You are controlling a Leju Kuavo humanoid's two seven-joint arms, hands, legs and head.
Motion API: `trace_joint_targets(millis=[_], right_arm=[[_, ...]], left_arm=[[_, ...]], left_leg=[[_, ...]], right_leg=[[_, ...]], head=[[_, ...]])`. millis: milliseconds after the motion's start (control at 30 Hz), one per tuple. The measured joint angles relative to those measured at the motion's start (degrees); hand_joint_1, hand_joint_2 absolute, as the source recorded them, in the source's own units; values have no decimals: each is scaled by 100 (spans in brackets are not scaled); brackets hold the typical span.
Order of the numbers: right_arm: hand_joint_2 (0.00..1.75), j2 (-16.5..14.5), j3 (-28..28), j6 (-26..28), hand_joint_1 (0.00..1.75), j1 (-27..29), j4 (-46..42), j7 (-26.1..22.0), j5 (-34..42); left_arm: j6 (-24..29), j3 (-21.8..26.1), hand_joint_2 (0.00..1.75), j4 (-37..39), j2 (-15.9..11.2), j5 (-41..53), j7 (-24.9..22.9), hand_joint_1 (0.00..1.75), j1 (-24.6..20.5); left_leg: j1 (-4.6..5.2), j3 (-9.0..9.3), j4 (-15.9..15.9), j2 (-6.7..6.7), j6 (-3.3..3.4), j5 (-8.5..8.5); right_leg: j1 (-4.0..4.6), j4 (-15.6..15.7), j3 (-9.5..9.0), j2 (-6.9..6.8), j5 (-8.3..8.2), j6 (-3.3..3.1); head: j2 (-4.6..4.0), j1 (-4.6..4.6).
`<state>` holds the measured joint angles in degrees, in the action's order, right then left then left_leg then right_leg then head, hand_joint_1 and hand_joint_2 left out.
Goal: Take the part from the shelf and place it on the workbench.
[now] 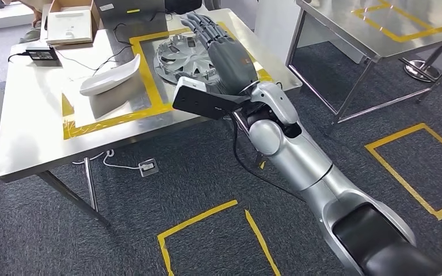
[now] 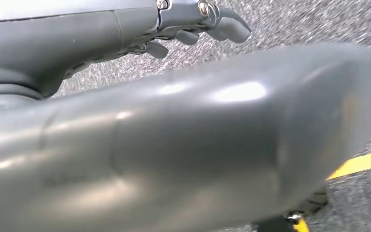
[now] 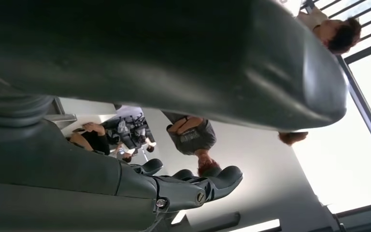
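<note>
A silver hubcap (image 1: 175, 57) lies flat on the steel workbench (image 1: 34, 126), at the right end of a yellow tape rectangle. My right hand (image 1: 218, 46) hovers over the hubcap's right side with its fingers stretched out flat and nothing in them. In the right wrist view the right hand (image 3: 149, 63) has its thumb spread away from the fingers (image 3: 207, 186). A white curved part (image 1: 110, 76) rests on the workbench to the left of the hubcap. My left hand (image 2: 174, 135) hangs over grey carpet, its fingers (image 2: 222, 24) apart from the thumb, holding nothing.
A cardboard box (image 1: 72, 20) and a black adapter (image 1: 41, 55) with cables sit at the workbench's far left. A second steel table (image 1: 380, 29) stands to the right. Yellow tape squares (image 1: 420, 167) mark the carpet. People (image 3: 193, 137) appear in the right wrist view.
</note>
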<state>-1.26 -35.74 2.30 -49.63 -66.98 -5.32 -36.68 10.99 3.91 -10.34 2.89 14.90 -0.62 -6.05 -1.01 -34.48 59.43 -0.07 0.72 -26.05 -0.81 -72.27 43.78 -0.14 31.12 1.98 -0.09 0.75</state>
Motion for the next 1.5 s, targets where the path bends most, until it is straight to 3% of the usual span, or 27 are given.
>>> trace_joint_targets(millis=[67,100,133,200,267,333,367,433,500,533,567,633,700,733,767,833,900,967,1000,1033,1100,1167,1233,1267,1300,1400,1500], right_arm=[[0,31,14,9,0,60,-4,-2,-3],[0,44,26,12,0,83,-14,-2,-8],[0,54,39,15,0,92,-30,-2,-13],[0,64,64,23,0,85,-88,-7,-27],[0,80,85,32,0,64,-133,-16,-36],[0,103,103,37,0,47,-144,-21,-41],[0,110,113,40,0,44,-144,-21,-43],[0,125,144,54,0,45,-144,-17,-44],[0,155,186,68,0,56,-144,-7,-45],[0,174,206,70,0,65,-143,2,-45],[0,194,223,73,0,73,-143,16,-46],[0,237,273,81,0,76,-134,47,-50],[0,275,350,99,0,61,-115,50,-63],[0,288,383,109,0,51,-102,38,-72],[0,300,405,117,0,41,-88,28,-81],[0,329,425,123,0,34,-55,26,-93],[0,377,447,125,0,22,-1,77,-113],[0,459,513,151,0,-21,182,125,-147],[0,517,568,178,0,-47,353,108,-161],[0,592,642,208,0,-68,589,70,-170],[87,758,808,248,0,-86,1141,-33,-166],[175,932,999,243,0,-89,1757,-96,-118],[175,1086,1208,202,0,-60,2376,-110,-7],[175,1152,1310,173,0,-8,2672,-100,70],[175,1204,1406,144,0,94,2943,-76,154],[175,1297,1679,39,0,679,3652,146,435],[175,1275,1938,-67,0,1516,4103,339,776]], left_arm=[[-16,-1,0,0,1,21,-6,0,0],[-18,-2,0,0,2,28,-13,0,0],[-20,-3,0,-1,4,35,-20,0,-1],[-23,-5,0,-4,18,50,-33,0,-2],[-28,-8,0,-7,28,66,-39,0,-10],[-34,-11,0,-6,29,81,-40,0,-17],[-42,-13,0,-4,32,90,-42,0,-16],[-60,-14,0,-1,34,117,-45,0,-14],[-71,-15,0,0,28,138,-50,0,-18],[-72,-15,0,0,24,142,-52,0,-19],[-72,-15,0,0,20,143,-55,0,-19],[-72,-15,0,-1,19,142,-60,0,-20],[-72,-15,0,-4,22,141,-60,0,-31],[-71,-15,0,-7,23,141,-59,0,-34],[-70,-15,0,-8,24,141,-59,0,-36],[-70,-15,0,-7,27,141,-60,0,-33],[-68,-15,0,-5,32,134,-58,0,-39],[-67,-15,0,-7,31,109,-43,0,-44],[-70,-15,44,-8,28,94,-28,0,-39],[-81,-14,87,-9,28,81,-11,0,-31],[-115,-14,175,-8,27,70,10,0,-12],[-137,-13,175,-8,27,73,-16,0,-2],[-141,-13,175,-11,26,84,-65,0,-1],[-144,-13,175,-13,25,90,-85,0,-2],[-147,-13,175,-13,22,96,-103,0,-4],[-141,-13,175,-17,19,111,-193,0,20],[-146,-13,175,-67,14,68,-251,0,131]], left_leg=[[19,-165,5,1,5,126],[30,-245,7,0,1,188],[38,-310,9,-2,-4,246],[49,-394,4,-1,-41,343],[30,-408,-29,5,-110,435],[17,-410,-68,2,-182,495],[19,-439,-28,-2,-211,417],[11,-567,370,-4,-259,-33],[5,-741,1109,-2,-309,-531],[3,-776,1407,-2,-329,-613],[2,-737,1548,-2,-342,-564],[-5,-357,1217,1,-357,-260],[10,196,456,-7,-343,-252],[23,368,178,-13,-315,-330],[40,440,34,-21,-273,-406],[46,394,-3,-17,-159,-351],[31,295,-17,2,-47,-242],[21,139,-27,9,15,-119],[22,54,-27,4,28,-58],[23,-30,-25,-3,31,10],[26,-185,-20,-14,25,139],[29,-309,-16,-25,6,254],[38,-371,-16,-35,-45,346],[35,-375,-26,-37,-79,383],[37,-372,-35,-36,-102,389],[33,-344,-84,-36,-59,309],[22,-312,-176,-41,-105,468]], right_leg=[[20,-325,-67,4,0,-32],[38,-184,-253,7,-133,-72],[64,138,-532,14,-255,-129],[120,937,-1109,23,-245,-245],[168,1348,-1347,30,-154,-302],[163,1430,-1325,17,-253,-331],[143,1464,-1301,3,-313,-360],[105,1503,-1207,-20,-448,-407],[99,1491,-1049,-20,-572,-420],[96,1478,-963,-23,-632,-415],[91,1461,-874,-25,-689,-403],[71,1412,-703,-30,-790,-363],[65,1349,-565,-34,-876,-298],[67,1327,-528,-37,-917,-266],[73,1322,-507,-39,-963,-233],[65,1330,-487,-39,-1040,-169],[48,1169,-396,-20,-836,-102],[34,583,-203,-1,-305,-46],[30,197,-104,1,-84,-28],[28,-145,-40,1,5,-18],[32,-372,-126,2,-213,-31],[53,162,-595,0,-457,-98],[94,990,-1161,-17,-293,-176],[114,1262,-1317,-25,-170,-205],[126,1404,-1386,-31,-121,-205],[138,1474,-1392,-30,-170,-198],[151,1469,-1387,-29,-209,-251]], head=[[0,1],[0,1],[0,1],[0,-4],[0,-4],[0,-2],[0,-7],[0,-22],[0,-31],[0,-30],[0,-31],[0,-30],[0,-29],[0,-27],[0,-25],[0,-24],[0,-20],[0,-15],[0,-16],[0,-16],[0,-14],[0,-14],[0,-17],[0,-18],[0,-19],[0,-21],[0,-21]])
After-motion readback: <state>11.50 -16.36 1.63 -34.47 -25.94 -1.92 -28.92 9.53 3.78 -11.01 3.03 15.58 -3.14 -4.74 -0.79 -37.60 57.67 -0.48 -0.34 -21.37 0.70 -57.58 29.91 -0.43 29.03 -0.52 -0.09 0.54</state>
